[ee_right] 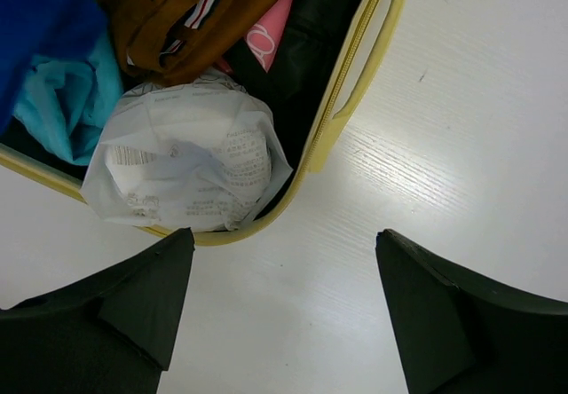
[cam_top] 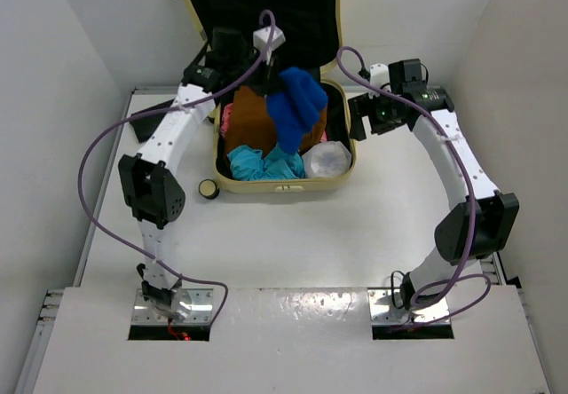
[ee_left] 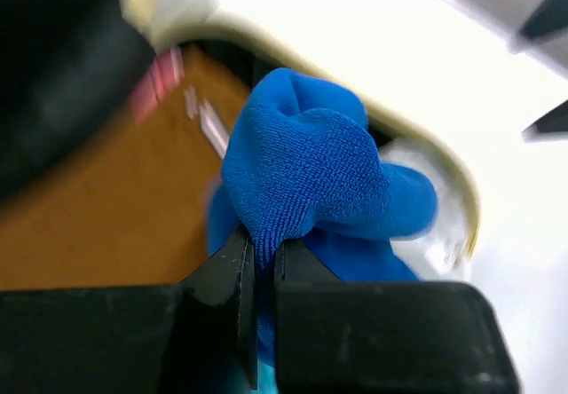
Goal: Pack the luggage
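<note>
1. The left gripper (ee_left: 264,254) is clamped on a fold of a thick blue knitted cloth (ee_left: 311,172). The cloth hangs above the open case and is not yet laid in.
2. The right gripper (ee_right: 284,234) has its jaws wide apart and holds nothing. It hovers over the white table (ee_right: 461,101), just beside the right wall of the case.
3. The luggage, a large cream-yellow hard-shell suitcase (cam_top: 284,186), lies open at the far middle of the table, with its black-lined lid standing up at the far side.
4. Already inside are a brown garment (cam_top: 253,119), a teal cloth (cam_top: 262,161), a white printed plastic bag (ee_right: 186,163) in the near right corner, and something pink (ee_right: 266,43). I judge the packing well advanced: the blue cloth must be released and the lid closed.
5. A small flat black pouch (cam_top: 145,128) lies on the table at the left, partly hidden behind the left arm, and perhaps must also go in. The high pile may hinder closing.
</note>
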Controlling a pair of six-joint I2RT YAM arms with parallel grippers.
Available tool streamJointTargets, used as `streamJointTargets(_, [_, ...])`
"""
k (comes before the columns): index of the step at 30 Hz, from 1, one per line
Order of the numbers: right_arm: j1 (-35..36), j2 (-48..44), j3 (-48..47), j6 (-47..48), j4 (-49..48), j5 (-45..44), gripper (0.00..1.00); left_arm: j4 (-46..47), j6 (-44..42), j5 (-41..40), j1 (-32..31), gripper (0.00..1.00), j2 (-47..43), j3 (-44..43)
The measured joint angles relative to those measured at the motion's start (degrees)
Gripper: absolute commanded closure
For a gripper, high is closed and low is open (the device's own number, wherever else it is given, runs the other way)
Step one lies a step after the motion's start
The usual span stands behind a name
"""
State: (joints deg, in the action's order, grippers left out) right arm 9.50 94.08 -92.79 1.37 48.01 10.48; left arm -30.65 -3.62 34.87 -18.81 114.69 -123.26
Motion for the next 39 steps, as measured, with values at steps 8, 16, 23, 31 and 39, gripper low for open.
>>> streamJointTargets(8, [0.0, 0.0, 0.0, 0.0, -0.1, 0.2, 0.17, -2.0, 2.2, -8.5, 1.6, 1.00, 1.9, 20.2])
streamJointTargets(16, [0.0, 0.1, 0.0, 0.0, -0.1, 0.6, 0.17, -0.5, -0.1, -10.4, 3.8, 0.54, 3.2, 28.2])
streamJointTargets(23, [0.1, 0.9, -0.4, 0.1, -0.1, 0.7, 0.17, -2.5, -7.3, -1.4, 9.2, 0.26, -0.9, 32.0])
streamJointTargets(31, [1.1, 1.7, -1.4, 0.4, -0.2, 0.6, 0.17, -6.4, -14.5, 5.3, 20.5, 0.26, -6.6, 25.0])
streamJointTargets(39, [1.3, 2.4, -2.0, 0.7, -0.1, 0.5, 0.17, -5.7, -27.1, -1.8, 30.7, 0.28, -0.9, 16.5])
